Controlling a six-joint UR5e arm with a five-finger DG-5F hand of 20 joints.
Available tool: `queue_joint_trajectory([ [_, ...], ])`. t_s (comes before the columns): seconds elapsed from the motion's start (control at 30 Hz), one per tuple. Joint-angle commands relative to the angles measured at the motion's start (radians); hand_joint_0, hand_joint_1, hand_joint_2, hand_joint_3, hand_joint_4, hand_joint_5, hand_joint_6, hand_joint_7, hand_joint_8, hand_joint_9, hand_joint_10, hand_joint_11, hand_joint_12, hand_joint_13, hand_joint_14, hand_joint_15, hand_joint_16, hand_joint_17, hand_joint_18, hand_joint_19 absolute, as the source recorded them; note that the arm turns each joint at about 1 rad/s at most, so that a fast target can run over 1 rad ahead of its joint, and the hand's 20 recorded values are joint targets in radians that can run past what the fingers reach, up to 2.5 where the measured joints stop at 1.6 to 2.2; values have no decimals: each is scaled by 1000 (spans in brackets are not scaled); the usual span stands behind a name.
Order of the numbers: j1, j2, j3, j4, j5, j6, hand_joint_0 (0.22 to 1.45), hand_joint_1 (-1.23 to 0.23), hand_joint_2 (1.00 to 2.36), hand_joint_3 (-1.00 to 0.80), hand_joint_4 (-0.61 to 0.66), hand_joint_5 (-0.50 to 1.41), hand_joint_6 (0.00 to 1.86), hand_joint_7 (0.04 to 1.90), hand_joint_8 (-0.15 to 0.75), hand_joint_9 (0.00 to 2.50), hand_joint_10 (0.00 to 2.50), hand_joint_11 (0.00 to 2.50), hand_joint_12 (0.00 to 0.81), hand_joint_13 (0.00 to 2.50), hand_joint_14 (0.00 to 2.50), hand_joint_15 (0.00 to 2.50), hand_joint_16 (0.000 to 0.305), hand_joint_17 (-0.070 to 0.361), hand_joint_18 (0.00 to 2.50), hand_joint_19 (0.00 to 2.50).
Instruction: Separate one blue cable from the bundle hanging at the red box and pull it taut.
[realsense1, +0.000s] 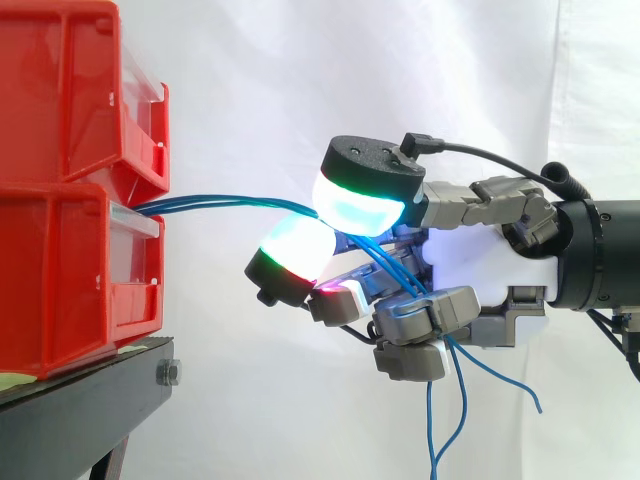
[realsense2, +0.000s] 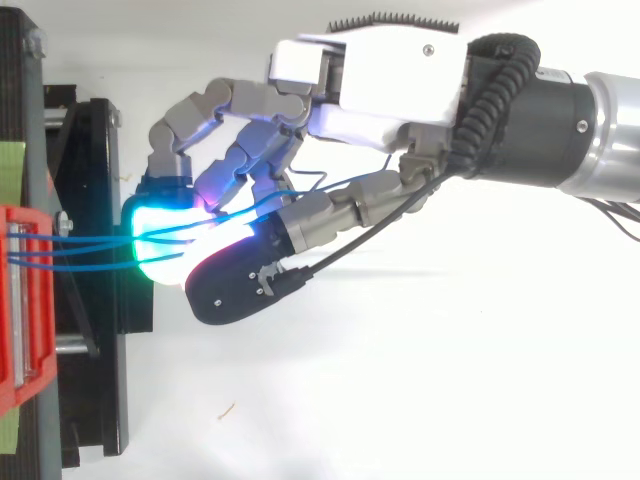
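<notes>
Thin blue cables (realsense1: 220, 203) run out of the gap between the two stacked red bins (realsense1: 70, 190) and reach rightward into my hand (realsense1: 480, 265). In the top view the cables (realsense2: 80, 250) lie almost level from the red bin (realsense2: 25, 300) to the glowing fingertips (realsense2: 160, 235). My hand (realsense2: 370, 95) is shut on the blue cables, its fingers and thumb curled round them. The cables cross the palm, and their loose ends (realsense1: 455, 400) dangle below the hand. Several strands are held together; I cannot tell one apart from the rest.
The bins rest on a black stand (realsense1: 90, 400) at the left. A white curtain (realsense1: 300, 80) hangs behind. The arm comes in from the right edge.
</notes>
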Motion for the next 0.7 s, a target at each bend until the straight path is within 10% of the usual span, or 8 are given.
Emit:
queue_joint_trajectory([
  [0.0, 0, 0, 0, 0, 0, 0, 678, -860, 1017, -209, 68, -214, 906, 1032, 267, 883, 4, 1314, 303, 1115, 744, 1705, 44, 99, 1079, 1171],
  [0.27, 0, 0, 0, 3, 0, -2, 748, -874, 1002, -469, 108, -208, 914, 1021, 268, 888, 4, 1305, 304, 1146, 639, 1733, 44, 99, 1097, 1139],
  [0.47, 2, 0, -2, 3, 2, -3, 562, -801, 1000, -500, 127, -212, 908, 1027, 278, 878, 2, 1320, 311, 1122, 713, 1717, 46, 104, 1076, 1157],
  [0.67, 2, 0, -2, 3, 2, -3, 603, -502, 1000, -500, 127, -216, 892, 1007, 265, 886, 3, 1319, 305, 1095, 725, 1705, 44, 99, 1029, 1183],
])
